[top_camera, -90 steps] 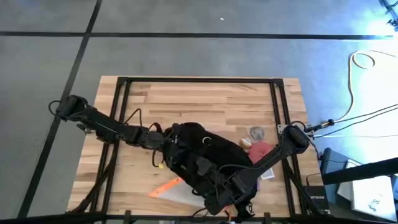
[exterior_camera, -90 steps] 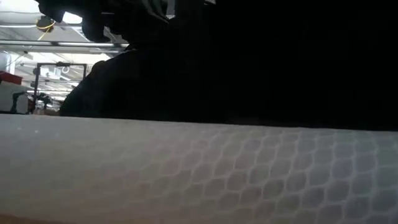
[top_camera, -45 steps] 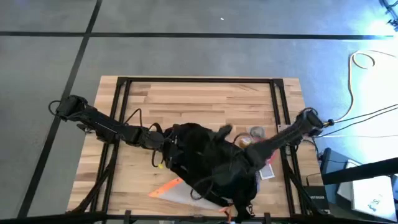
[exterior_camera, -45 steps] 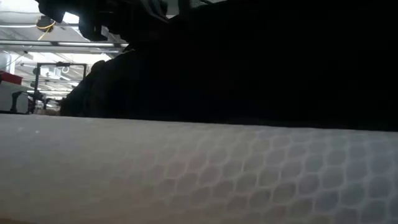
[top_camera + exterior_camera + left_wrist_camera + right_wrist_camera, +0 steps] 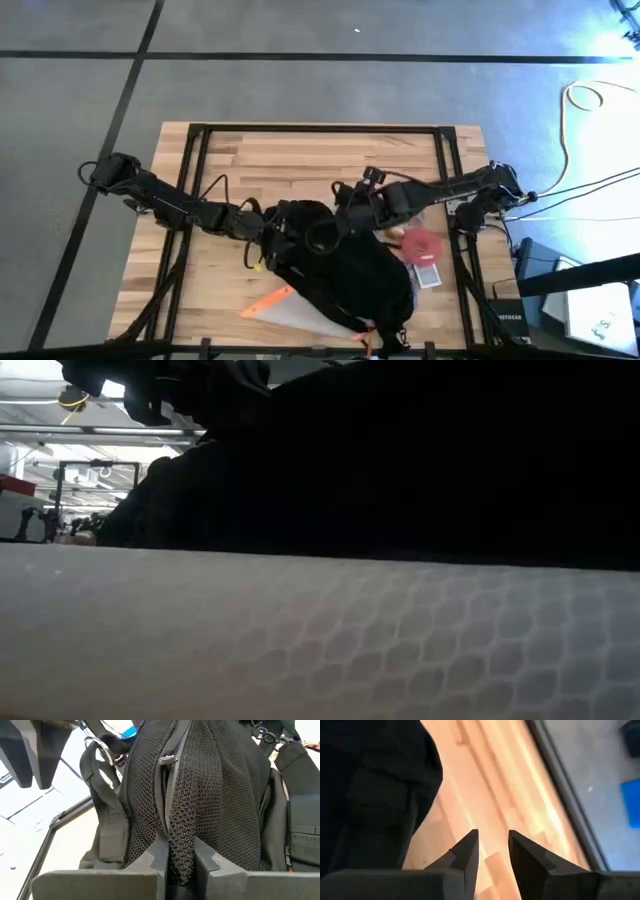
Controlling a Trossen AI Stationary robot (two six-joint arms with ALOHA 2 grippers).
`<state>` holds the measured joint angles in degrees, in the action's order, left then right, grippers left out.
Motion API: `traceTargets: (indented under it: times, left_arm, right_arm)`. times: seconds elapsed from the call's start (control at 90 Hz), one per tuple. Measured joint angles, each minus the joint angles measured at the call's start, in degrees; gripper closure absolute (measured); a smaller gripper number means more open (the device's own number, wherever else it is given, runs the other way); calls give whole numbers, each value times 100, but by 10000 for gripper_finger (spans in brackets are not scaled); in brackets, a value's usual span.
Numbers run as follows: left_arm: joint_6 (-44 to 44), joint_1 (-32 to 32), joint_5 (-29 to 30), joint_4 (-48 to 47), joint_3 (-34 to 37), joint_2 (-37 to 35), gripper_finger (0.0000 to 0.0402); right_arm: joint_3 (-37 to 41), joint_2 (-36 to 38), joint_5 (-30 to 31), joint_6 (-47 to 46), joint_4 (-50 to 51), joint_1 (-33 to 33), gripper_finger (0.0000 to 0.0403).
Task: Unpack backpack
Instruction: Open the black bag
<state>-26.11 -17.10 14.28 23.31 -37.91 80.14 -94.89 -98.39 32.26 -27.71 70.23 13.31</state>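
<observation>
Backpack (image 5: pixel 345 270) lies slumped on the table's (image 5: pixel 300 160) near side, its mesh fabric pinched in the left gripper (image 5: pixel 172 857), seemingly to anchor it, while the right gripper (image 5: pixel 492 845), slightly parted and empty, hovers beside its far edge.

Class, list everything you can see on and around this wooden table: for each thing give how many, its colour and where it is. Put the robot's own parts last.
backpack: one, black, table's middle toward the near edge.
pouch: one, translucent with orange trim, partly under the backpack's near left side.
red item: one, right of the backpack; what it is, unclear.
table: one, light wood, black frame.
cable: one, pale, on the floor at right.
left gripper: shut on the backpack's mesh.
right gripper: open, empty, above bare wood beside the backpack.
</observation>
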Motion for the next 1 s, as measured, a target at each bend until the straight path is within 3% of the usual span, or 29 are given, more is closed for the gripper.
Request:
traceTargets:
  times: [0.1, 0.256, 0.433, 0.556, 0.711, 0.844, 1.0]
  left_arm:
    - [0, 0, 0, -4, 0, 0, 385]
    - [0, 0, -20, -35, 0, 0, 385]
    - [13, 0, -22, -29, 0, 0, 385]
    - [17, 0, -24, -11, 0, 2, 385]
    - [28, 0, -26, -9, 0, 2, 385]
    - [37, 0, -24, -28, 0, 2, 385]
    - [42, 0, -24, -36, 0, 2, 385]
  right_arm:
    - [8, 54, -196, 183, -9, -64, 314]
    - [-24, 477, -374, 1268, -317, 179, 314]
    - [-87, 789, -710, 1741, -1575, 595, 314]
    - [-69, 498, -1593, 2192, -2283, 769, 314]
    - [-48, -62, -1876, 2519, -2177, 817, 312]
    - [-48, -371, -1829, 2824, -2186, 792, 288]
    - [-59, -380, -1744, 3039, -2602, 729, 230]
